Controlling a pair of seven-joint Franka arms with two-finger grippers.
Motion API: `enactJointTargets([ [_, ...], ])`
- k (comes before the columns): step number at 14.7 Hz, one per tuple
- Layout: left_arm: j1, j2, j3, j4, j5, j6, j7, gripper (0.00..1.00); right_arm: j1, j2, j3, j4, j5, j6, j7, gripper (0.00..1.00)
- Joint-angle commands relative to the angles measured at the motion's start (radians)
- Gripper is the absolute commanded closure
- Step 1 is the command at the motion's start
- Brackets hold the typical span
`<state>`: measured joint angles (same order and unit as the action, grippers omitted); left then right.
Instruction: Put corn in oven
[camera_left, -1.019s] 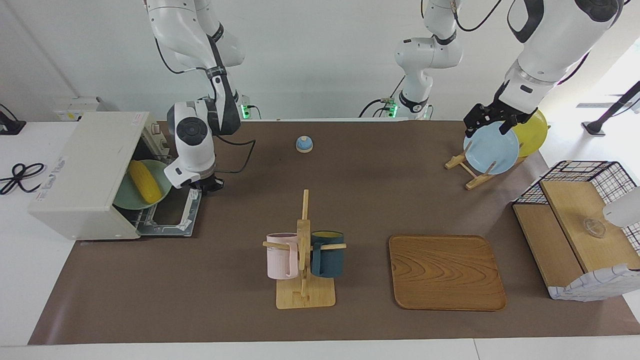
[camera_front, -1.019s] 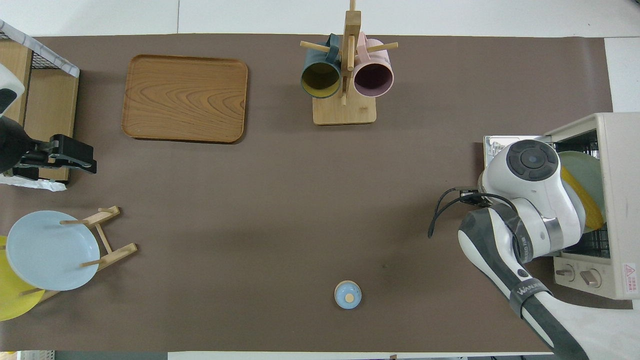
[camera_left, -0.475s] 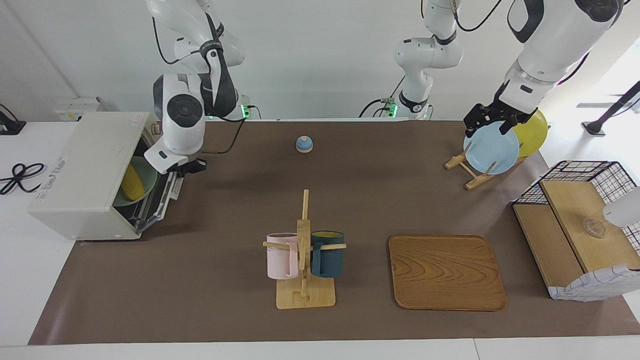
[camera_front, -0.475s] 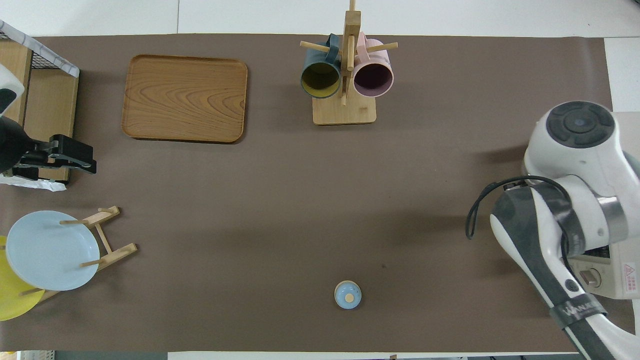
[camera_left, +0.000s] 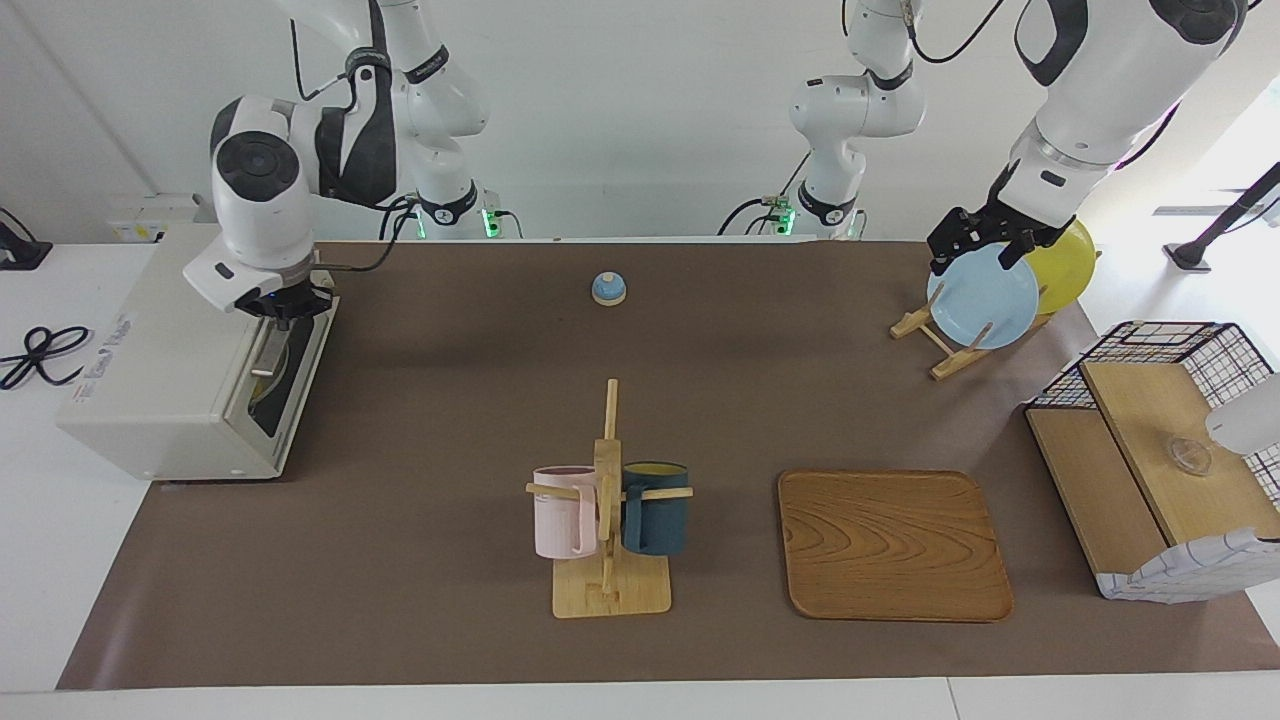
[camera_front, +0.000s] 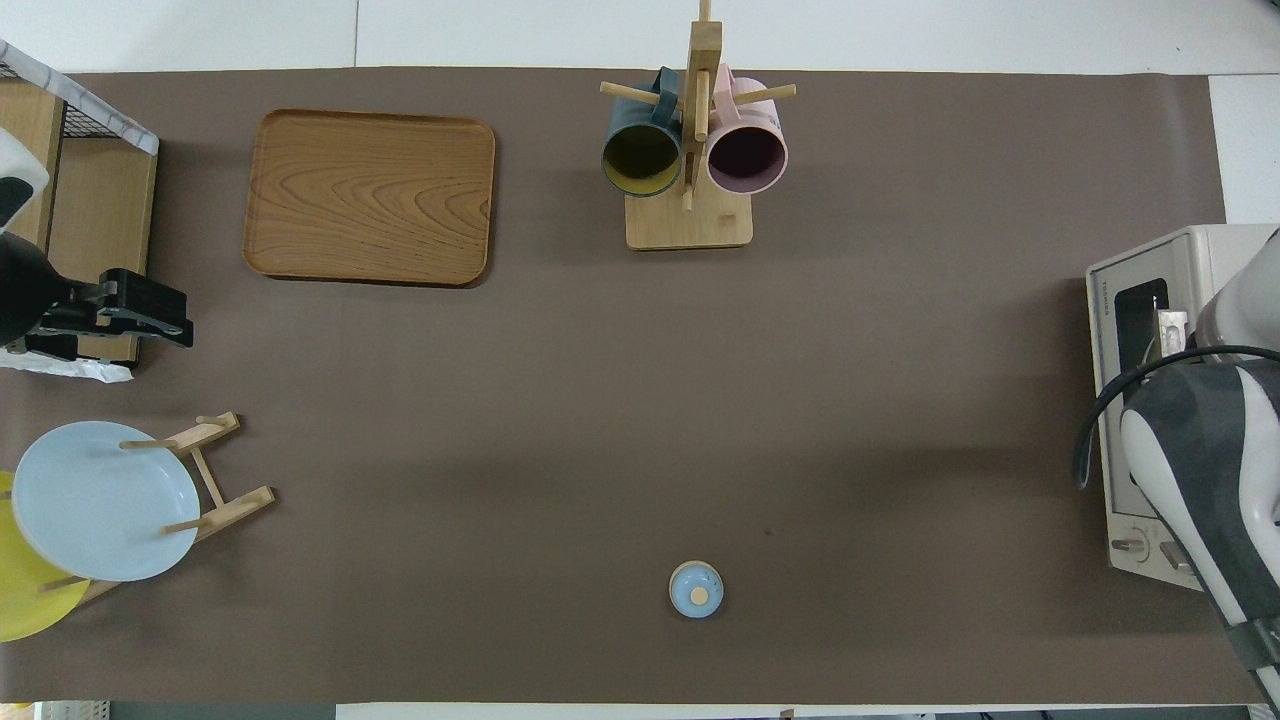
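Oven (camera_left: 170, 370) at 9 o'clock on the desk (camera_left: 450, 560), door nearly shut. Corn (camera_left: 262, 372) is glimpsed inside as a yellow sliver; its axis cannot be told. It is judged stiff, light, graspable mid-length. Right pincer (camera_left: 285, 308), closed, is at the door's top edge; left pincer (camera_left: 975, 245), open, waits at 2 o'clock.

A robotics lab: two white arms (camera_left: 860, 110) bolted at a brown-matted table (camera_left: 760, 400).

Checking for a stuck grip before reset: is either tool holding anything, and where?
Left tool is open, holding nothing. Right tool is shut at the top edge of the oven door; whether it grips the handle cannot be told.
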<state>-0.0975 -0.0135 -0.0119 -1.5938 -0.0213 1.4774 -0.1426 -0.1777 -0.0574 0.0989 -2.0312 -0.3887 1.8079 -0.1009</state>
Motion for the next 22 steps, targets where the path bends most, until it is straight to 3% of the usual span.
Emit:
enactJointTargets([
  [1,0.012,-0.008,-0.005,0.005,-0.006,-0.019,-0.002,0.00,-0.009,0.027,0.004,0.119,0.121,-0.082,-0.008,1.00],
  [4,0.012,-0.006,-0.005,0.005,-0.006,-0.019,-0.002,0.00,-0.009,0.022,0.004,0.254,0.252,-0.183,-0.005,0.94],
  [7,0.012,-0.006,-0.005,0.005,-0.006,-0.020,-0.002,0.00,-0.008,0.022,0.007,0.382,0.329,-0.292,0.000,0.75],
  [9,0.012,-0.008,-0.005,0.005,-0.006,-0.019,-0.002,0.00,-0.002,0.031,0.005,0.463,0.347,-0.376,0.003,0.72],
  [10,0.012,-0.008,-0.005,0.005,-0.006,-0.019,-0.002,0.00,-0.003,0.033,0.007,0.480,0.349,-0.395,0.003,0.63],
  [11,0.012,-0.008,-0.005,0.005,-0.006,-0.019,-0.002,0.00,-0.003,0.034,0.007,0.479,0.347,-0.395,0.003,0.39],
  [12,0.012,-0.008,-0.005,0.005,-0.006,-0.019,-0.002,0.00,-0.006,0.034,0.007,0.479,0.350,-0.389,0.001,0.00],
  [18,0.012,-0.006,-0.005,0.005,-0.006,-0.019,-0.002,0.00,0.015,0.042,0.015,0.488,0.358,-0.407,0.030,0.00],
  [22,0.012,-0.008,-0.005,0.005,-0.006,-0.019,-0.002,0.00,0.105,0.045,-0.037,0.496,0.352,-0.420,0.056,0.00],
])
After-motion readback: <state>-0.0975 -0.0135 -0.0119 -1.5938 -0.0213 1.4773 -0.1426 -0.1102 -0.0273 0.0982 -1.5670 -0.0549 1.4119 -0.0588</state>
